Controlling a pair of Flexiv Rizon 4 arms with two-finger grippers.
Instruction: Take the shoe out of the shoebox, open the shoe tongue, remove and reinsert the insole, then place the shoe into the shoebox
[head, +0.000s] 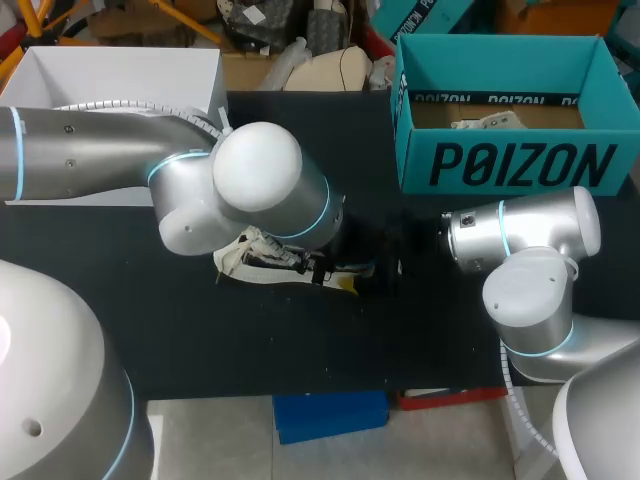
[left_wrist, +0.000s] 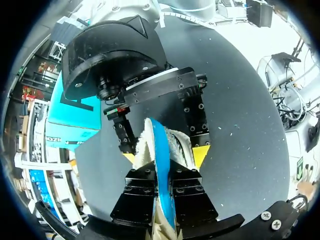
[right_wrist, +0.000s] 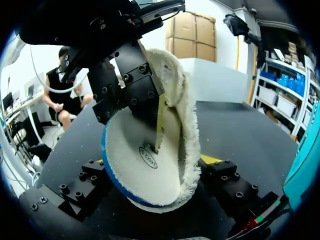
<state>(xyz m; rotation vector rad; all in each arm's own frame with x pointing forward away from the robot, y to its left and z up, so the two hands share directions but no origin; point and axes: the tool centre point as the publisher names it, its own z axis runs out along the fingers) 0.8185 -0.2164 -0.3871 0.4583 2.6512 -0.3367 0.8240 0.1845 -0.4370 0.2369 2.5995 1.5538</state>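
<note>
Left wrist view: your left gripper (left_wrist: 161, 177) is pinching the insole (left_wrist: 159, 137); right gripper (left_wrist: 165, 155) is straddling it, grip unclear.

Two silver robot arms are counted, a left arm (head: 110, 150) and a right arm (head: 530, 250). Each carries one black gripper, so two grippers are counted in all: the left gripper (left_wrist: 165, 182) and the right gripper (right_wrist: 155, 172). One black table (head: 300, 350) is seen. Two open boxes are counted on it: one teal cardboard shoebox (head: 515, 165) and one plain white box (head: 120, 70). One cream shoe with black trim (head: 262, 255) is counted, and one flat white insole with a blue rim (right_wrist: 142, 165).
</note>
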